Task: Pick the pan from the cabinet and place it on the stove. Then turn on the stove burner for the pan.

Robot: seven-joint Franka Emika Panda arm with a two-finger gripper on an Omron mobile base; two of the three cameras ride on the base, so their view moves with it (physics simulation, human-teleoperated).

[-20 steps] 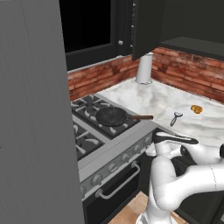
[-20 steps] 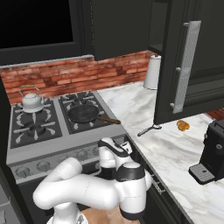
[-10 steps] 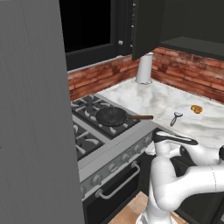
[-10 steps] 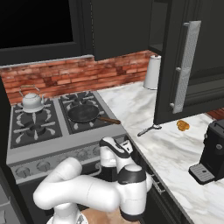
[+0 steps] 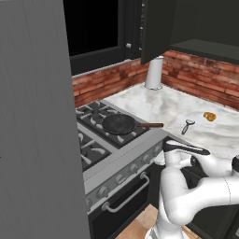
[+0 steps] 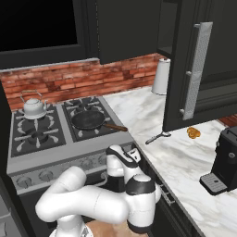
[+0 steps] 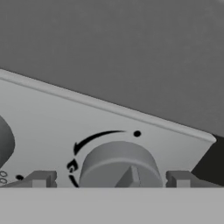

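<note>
The black pan (image 5: 119, 124) (image 6: 87, 120) sits on the front right burner of the stove (image 5: 122, 169) (image 6: 38, 159), its brown handle pointing toward the counter. The dark cabinet (image 6: 194, 69) (image 5: 156, 28) hangs above the counter with its door swung open. In the hand view my gripper (image 7: 113, 179) is open and pressed close to the stove's front panel. Its fingertips (image 7: 41, 178) stand on either side of a round grey knob (image 7: 118, 168) without squeezing it. The arm is folded low in front of the oven.
A silver kettle (image 6: 34, 107) stands on the back left burner. A paper towel roll (image 5: 153, 73), a peeler (image 5: 186, 125) and a small orange thing (image 5: 209, 116) lie on the marble counter. A coffee machine (image 6: 227, 162) stands at the right. A tall grey panel (image 5: 32, 116) borders the left.
</note>
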